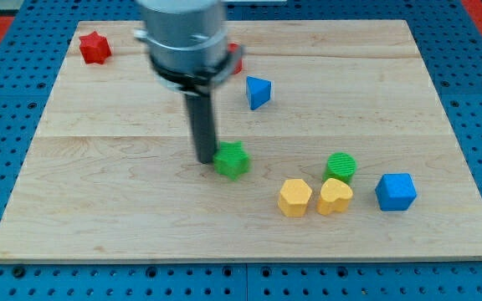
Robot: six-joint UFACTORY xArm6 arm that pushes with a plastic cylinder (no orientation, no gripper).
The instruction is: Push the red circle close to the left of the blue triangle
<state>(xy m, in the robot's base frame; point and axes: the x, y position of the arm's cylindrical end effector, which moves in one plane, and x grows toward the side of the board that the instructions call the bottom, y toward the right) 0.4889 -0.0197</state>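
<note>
The red circle is mostly hidden behind the arm's body near the view's top middle; only its right edge shows. The blue triangle lies just below and to the right of it. My tip rests on the board well below both, touching or almost touching the left side of a green star.
A red star sits at the top left of the wooden board. A green circle, a yellow hexagon, a yellow heart and a blue cube cluster at the lower right.
</note>
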